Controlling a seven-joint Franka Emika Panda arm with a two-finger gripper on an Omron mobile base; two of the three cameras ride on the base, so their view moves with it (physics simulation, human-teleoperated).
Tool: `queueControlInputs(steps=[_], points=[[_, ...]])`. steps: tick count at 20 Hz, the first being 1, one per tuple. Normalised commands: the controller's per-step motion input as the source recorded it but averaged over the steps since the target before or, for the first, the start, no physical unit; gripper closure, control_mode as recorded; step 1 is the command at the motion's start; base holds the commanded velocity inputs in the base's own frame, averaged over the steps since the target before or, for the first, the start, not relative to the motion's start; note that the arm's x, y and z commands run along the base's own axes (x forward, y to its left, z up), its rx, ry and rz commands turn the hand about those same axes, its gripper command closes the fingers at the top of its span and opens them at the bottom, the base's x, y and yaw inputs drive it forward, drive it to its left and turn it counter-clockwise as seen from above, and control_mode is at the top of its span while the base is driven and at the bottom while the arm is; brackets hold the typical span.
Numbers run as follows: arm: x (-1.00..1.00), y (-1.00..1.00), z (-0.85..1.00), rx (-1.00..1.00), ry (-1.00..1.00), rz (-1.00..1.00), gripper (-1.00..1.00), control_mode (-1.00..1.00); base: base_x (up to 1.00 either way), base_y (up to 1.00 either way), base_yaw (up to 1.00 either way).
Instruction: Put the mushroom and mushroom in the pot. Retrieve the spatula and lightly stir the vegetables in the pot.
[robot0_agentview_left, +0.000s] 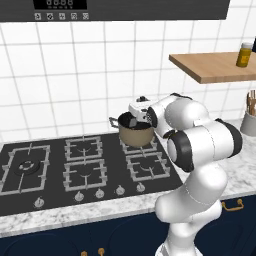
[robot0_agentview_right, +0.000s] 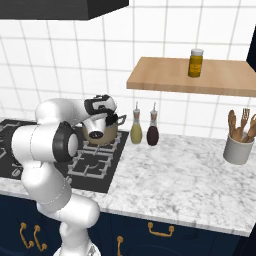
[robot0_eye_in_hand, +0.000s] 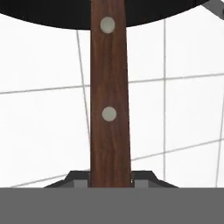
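Note:
The tan pot (robot0_agentview_left: 136, 134) with black side handles stands on the back right burner of the stove (robot0_agentview_left: 85, 170). My gripper (robot0_agentview_left: 136, 118) hangs just over the pot's rim, and from the other side the gripper (robot0_agentview_right: 102, 118) sits above the pot (robot0_agentview_right: 100, 133). In the hand view the spatula (robot0_eye_in_hand: 109, 96), a brown wooden handle with two pale rivets, runs up from between my fingertips. The gripper (robot0_eye_in_hand: 110, 178) is shut on it. White wall tiles lie behind the handle. The spatula's blade and the mushrooms are hidden.
Two bottles (robot0_agentview_right: 136, 131) (robot0_agentview_right: 153, 133) stand on the marble counter right of the stove. A pale holder with wooden utensils (robot0_agentview_right: 239, 146) sits far right. A wooden shelf (robot0_agentview_right: 200, 77) carries a yellow jar (robot0_agentview_right: 196, 62). A dark hood hangs above.

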Motion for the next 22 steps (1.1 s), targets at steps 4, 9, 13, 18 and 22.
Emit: queueControlInputs(steps=[4,9,13,18,22], points=[[0.00,0.00,-0.34,-0.06,0.15,-0.08,1.00,-1.00,0.00,0.00,0.00],[0.18,0.00,-0.01,0.00,0.23,-0.10,1.00,-1.00,0.00,0.00,0.00],[0.00,0.17,0.00,0.02,0.08,0.01,1.00,-1.00,0.00,0.00,0.00],[0.11,0.32,0.00,0.09,-0.11,0.13,1.00,-1.00,0.00,0.00,0.00],[0.30,-0.02,-0.28,-0.03,-0.33,0.09,1.00,-1.00,0.00,0.00,0.00]])
